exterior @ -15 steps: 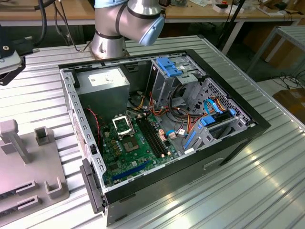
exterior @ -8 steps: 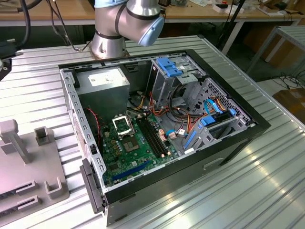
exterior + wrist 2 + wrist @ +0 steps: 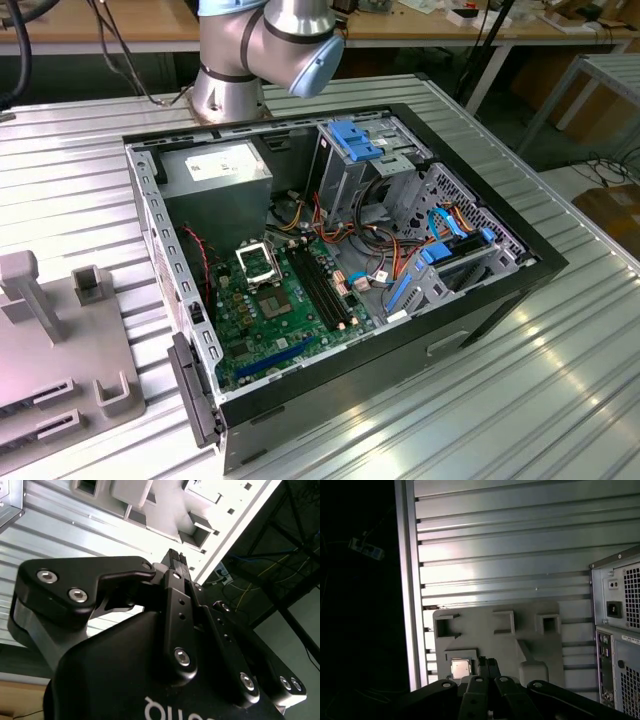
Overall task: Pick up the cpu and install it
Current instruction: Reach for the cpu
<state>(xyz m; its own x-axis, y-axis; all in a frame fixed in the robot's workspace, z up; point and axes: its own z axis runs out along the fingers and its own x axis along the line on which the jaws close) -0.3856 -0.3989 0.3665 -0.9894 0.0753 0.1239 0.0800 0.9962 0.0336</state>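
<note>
One black two-finger gripper (image 3: 488,665), clenched shut and empty, points down over a grey plastic holder (image 3: 520,635) on the ribbed metal table (image 3: 495,555); small silver square cpu (image 3: 460,668) lies in its recess

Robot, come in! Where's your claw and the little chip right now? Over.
Gripper shut, empty, above the grey holder. Cpu lies flat in a holder pocket, just beside it, not grasped. Nothing seen between them.

Open above the cpu (image 3: 460,668) — fixture blocks (image 3: 503,622) stand near.
</note>
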